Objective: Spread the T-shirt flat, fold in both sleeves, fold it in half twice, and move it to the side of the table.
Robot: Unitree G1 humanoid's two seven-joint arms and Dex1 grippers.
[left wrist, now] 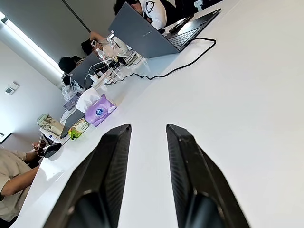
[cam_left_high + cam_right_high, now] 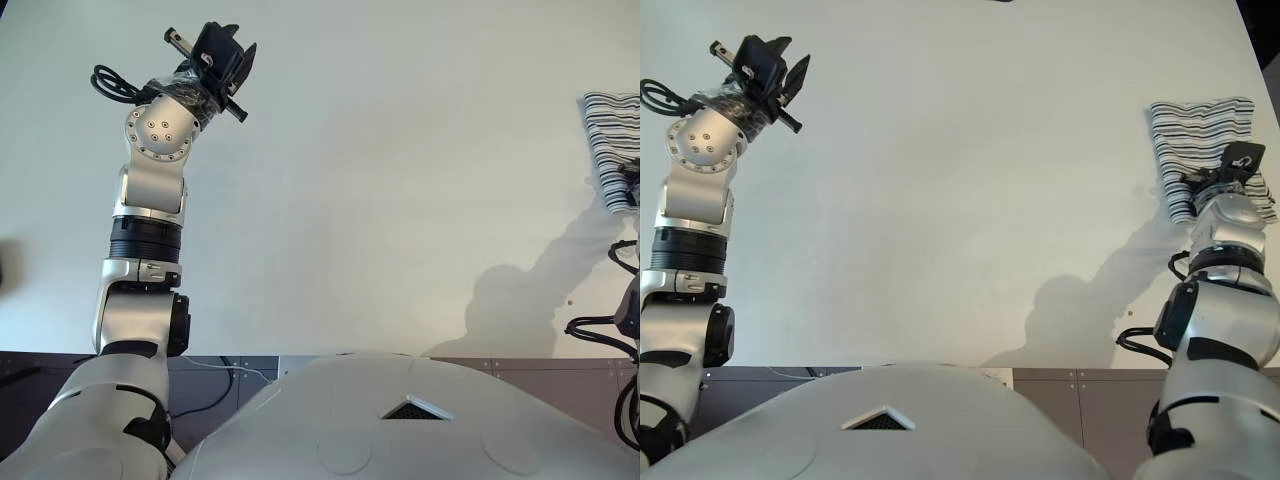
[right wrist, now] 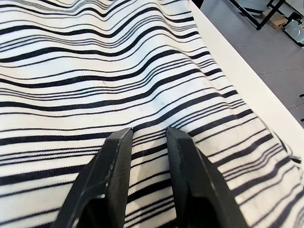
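The folded T-shirt [image 2: 1200, 130] was seen at the right edge of the worktop [image 2: 960, 200], the moving step judged nearly done. The right claw [image 3: 148, 135] was parted upon it, the left claw [image 1: 148, 130] parted over the worktop's left; withdrawal was called for.

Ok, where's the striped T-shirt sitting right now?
In the head views, the folded black-and-white striped T-shirt lies by the right edge of the white table, on the robot's right. The right gripper is directly over it.

The right arm [image 2: 1230, 215] hides part of the T-shirt [image 2: 1200, 130], which the left eye view's edge crops.
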